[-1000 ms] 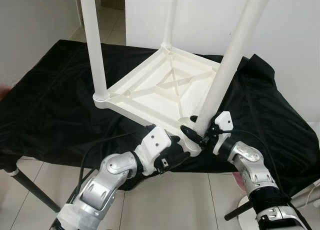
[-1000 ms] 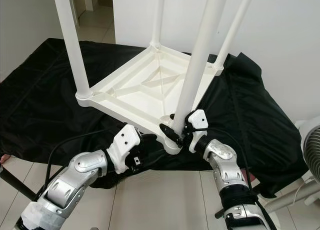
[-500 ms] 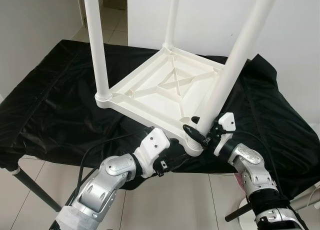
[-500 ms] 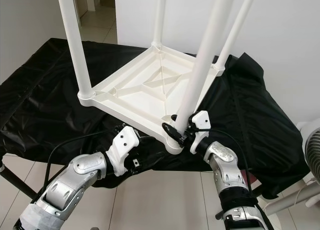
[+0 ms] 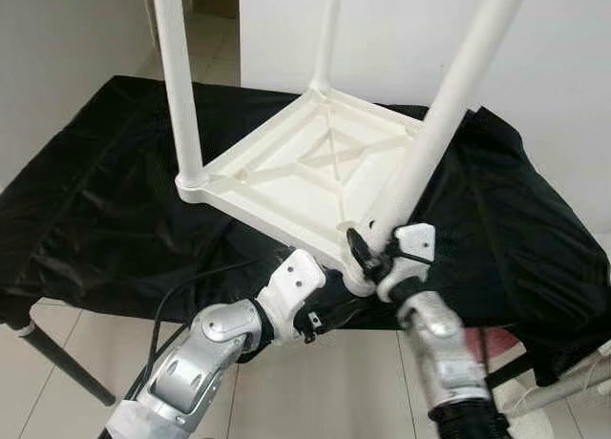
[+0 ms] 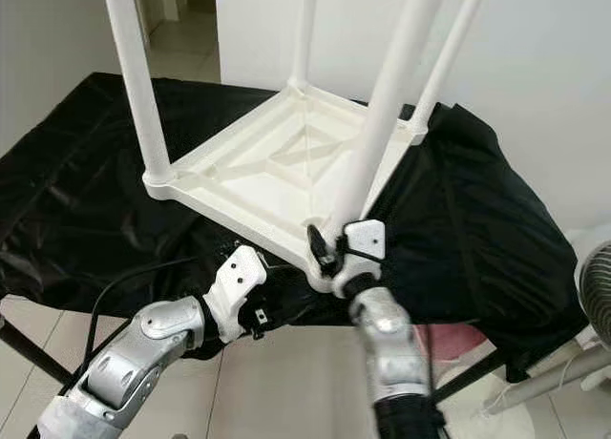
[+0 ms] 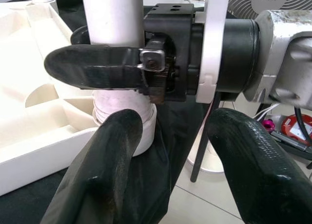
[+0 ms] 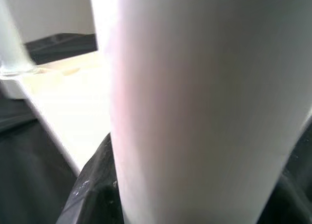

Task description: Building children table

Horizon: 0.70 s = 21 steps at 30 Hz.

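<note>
A white children's table top (image 5: 286, 186) lies upside down on a black-covered table (image 5: 95, 210), with white legs standing up from its corners. My right gripper (image 5: 374, 251) is shut on the base of the near-right leg (image 5: 430, 138), which leans to the right above its corner socket (image 7: 146, 131). That leg (image 8: 195, 112) looms very close in the right wrist view. My left gripper (image 7: 178, 170) is open just below and in front of the same corner, its fingers (image 7: 102, 175) either side of the socket without touching it.
The black cloth (image 5: 516, 229) hangs over the front edge. Tiled floor (image 5: 315, 391) lies below, with a folding table strut (image 5: 57, 363) at the left. A fan (image 6: 597, 277) and a pink object (image 5: 496, 344) are low on the right. A white wall stands behind.
My right forearm has swung leftward so it now rises almost straight beneath its gripper, which keeps hold of the leg. The left arm has barely moved.
</note>
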Tool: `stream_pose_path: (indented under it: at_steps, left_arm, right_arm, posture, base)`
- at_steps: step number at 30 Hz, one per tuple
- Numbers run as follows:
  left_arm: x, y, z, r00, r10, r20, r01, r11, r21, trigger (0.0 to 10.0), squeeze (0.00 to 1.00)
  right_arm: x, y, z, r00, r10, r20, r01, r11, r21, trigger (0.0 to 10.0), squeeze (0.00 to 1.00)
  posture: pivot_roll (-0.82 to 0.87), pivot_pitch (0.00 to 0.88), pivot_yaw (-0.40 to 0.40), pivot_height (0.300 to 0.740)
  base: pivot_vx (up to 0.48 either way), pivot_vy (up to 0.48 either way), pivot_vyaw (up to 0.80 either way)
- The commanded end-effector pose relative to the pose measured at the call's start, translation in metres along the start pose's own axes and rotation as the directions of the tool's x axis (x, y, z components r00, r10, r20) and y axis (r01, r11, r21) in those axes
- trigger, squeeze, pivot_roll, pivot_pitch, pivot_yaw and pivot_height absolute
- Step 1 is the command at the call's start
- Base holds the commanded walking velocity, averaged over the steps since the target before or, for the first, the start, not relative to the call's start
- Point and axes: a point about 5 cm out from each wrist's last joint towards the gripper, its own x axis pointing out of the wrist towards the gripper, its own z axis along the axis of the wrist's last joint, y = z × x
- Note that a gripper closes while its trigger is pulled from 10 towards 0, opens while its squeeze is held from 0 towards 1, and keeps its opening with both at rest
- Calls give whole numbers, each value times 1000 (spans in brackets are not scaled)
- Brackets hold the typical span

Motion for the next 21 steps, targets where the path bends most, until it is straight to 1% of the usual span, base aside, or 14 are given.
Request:
stream_pose_path:
  at_steps: [1, 2, 3, 4, 5, 6, 10, 13, 18, 21]
  left_arm:
    - [1, -5, -1, 1000, -27, -7, 27, 1000, -6, 10000, 0]
    - [1, -5, -1, 1000, -27, -7, 27, 1000, -6, 10000, 0]
    - [1, -4, 0, 1000, -23, -6, 23, 1000, -7, 10000, 0]
    - [1, -4, 0, 1000, -23, -6, 23, 1000, -7, 10000, 0]
    - [0, -4, 0, 1000, -21, -6, 21, 1000, -7, 10000, 0]
    - [0, -4, 0, 1000, -19, -5, 19, 1000, -9, 10000, 0]
    - [0, -3, 0, 1000, -19, -5, 19, 1000, -9, 10000, 0]
    - [0, -1, 1, 1000, -12, -4, 12, 1000, -2, 10000, 0]
    - [0, 1, 1, 1000, -10, -9, 10, 1000, 7, 10000, 0]
    - [1, 1, 1, 1000, -10, -6, 10, 1000, 7, 10000, 0]
  right_arm:
    - [-9, -7, -16, 988, -130, -85, 130, 992, -2, 10000, 0]
    - [-11, -4, -17, 982, -174, -76, 174, 985, -6, 10000, 0]
    - [-14, 6, -17, 983, -164, -82, 166, 986, 24, 10000, 0]
    - [-14, 6, -17, 983, -164, -82, 166, 986, 24, 10000, 0]
    - [-14, 13, -15, 989, -128, -69, 130, 991, 30, 10000, 0]
    - [-13, 15, -12, 992, -111, -52, 112, 993, 22, 10000, 0]
    - [-12, 15, -12, 992, -108, -63, 111, 993, 35, 10000, 0]
    - [-15, 16, -16, 987, -125, -98, 130, 990, 46, 10000, 0]
    - [-12, 19, -17, 985, -127, -120, 132, 991, 35, 10000, 0]
    - [-12, 20, -16, 985, -131, -116, 134, 991, 25, 10000, 0]
  posture:
    - [6, 37, -73, 740]
    - [6, 37, -73, 740]
    - [7, 39, -70, 740]
    - [7, 39, -70, 740]
    - [6, 37, -70, 740]
    - [1, 36, -68, 740]
    - [1, 36, -68, 740]
    - [8, 30, -71, 740]
    - [11, 22, -71, 740]
    - [10, 21, -75, 740]
  base:
    - [0, 0, 0]
    - [0, 0, 0]
    - [0, 0, 0]
    - [0, 0, 0]
    - [0, 0, 0]
    - [0, 0, 0]
    - [0, 0, 0]
    - [0, 0, 0]
    - [0, 0, 0]
    - [0, 0, 0]
